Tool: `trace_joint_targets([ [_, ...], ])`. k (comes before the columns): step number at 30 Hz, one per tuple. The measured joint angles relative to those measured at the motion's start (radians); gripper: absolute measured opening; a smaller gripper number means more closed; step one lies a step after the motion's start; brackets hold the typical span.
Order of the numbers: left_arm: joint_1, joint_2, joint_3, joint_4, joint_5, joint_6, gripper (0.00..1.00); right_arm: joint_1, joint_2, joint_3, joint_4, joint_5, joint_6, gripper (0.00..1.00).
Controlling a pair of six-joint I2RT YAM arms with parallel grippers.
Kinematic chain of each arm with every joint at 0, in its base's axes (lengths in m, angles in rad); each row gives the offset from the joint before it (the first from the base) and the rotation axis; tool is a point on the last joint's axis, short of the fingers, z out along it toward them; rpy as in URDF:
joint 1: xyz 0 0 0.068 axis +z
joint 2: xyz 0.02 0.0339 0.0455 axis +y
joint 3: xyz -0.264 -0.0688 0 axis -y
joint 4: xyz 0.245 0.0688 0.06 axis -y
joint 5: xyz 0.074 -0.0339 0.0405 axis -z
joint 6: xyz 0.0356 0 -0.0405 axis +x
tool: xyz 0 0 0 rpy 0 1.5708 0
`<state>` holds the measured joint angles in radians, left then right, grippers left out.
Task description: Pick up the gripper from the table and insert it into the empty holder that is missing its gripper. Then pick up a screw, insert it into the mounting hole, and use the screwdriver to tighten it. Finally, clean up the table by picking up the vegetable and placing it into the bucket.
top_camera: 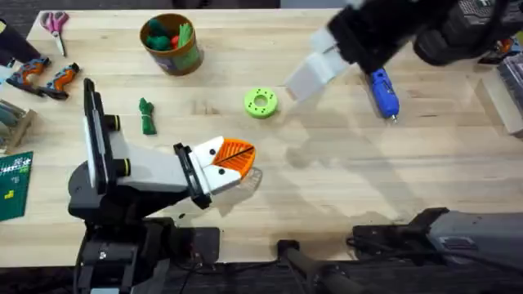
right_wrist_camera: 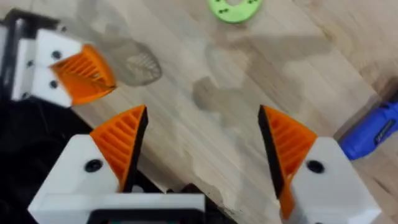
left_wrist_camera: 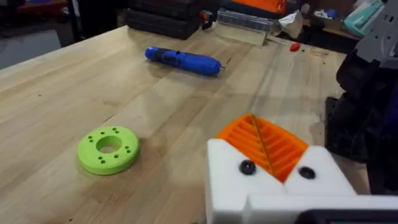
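My left gripper [top_camera: 239,157] rests low over the table's middle, its two white fingers shut with the orange ribbed pads [left_wrist_camera: 283,149] pressed together; it also appears as the left gripper [right_wrist_camera: 93,74] in the right wrist view. My right gripper [right_wrist_camera: 202,112] hangs open high above the table, and in the overhead view the right gripper [top_camera: 309,75] is near the green ring. The blue screwdriver [top_camera: 382,91] lies at the back right. The dark green vegetable [top_camera: 147,116] lies left of centre. The bucket [top_camera: 172,45] stands at the back. The loose gripper, an empty holder and the screw are out of view.
A bright green ring with holes [top_camera: 261,102] lies mid-table, between the two grippers. Scissors [top_camera: 55,23] and orange-black tools [top_camera: 45,77] sit at the far left, a green board [top_camera: 12,184] at the left edge, boxes [top_camera: 507,94] at the right edge.
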<state>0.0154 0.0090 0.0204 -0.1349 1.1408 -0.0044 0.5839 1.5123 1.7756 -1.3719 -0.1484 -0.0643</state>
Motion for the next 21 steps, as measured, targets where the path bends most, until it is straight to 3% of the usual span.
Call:
trace_joint_targets([
  [3,0.0,0.0,0.0,0.0,0.0,0.0,0.005,-0.092,-0.088,-0.134,0.077,-0.002,0.042,0.993],
  [4,0.0,0.0,0.0,0.0,0.0,0.0,0.005,-0.189,-0.151,-0.24,0.114,-0.002,0.07,0.993],
  [9,0.0,0.0,0.0,0.0,-0.001,0.0,0.005,-0.369,-0.169,-0.38,0.167,-0.003,0.085,0.994],
  [16,0.0,0.0,0.0,0.0,-0.002,0.0,0.005,-0.574,-0.106,-0.439,0.316,-0.002,-0.021,0.993],
  [21,0.0,0.0,0.0,0.0,-0.001,0.0,0.005,-0.669,-0.034,-0.439,0.406,-0.002,-0.14,0.993],
])
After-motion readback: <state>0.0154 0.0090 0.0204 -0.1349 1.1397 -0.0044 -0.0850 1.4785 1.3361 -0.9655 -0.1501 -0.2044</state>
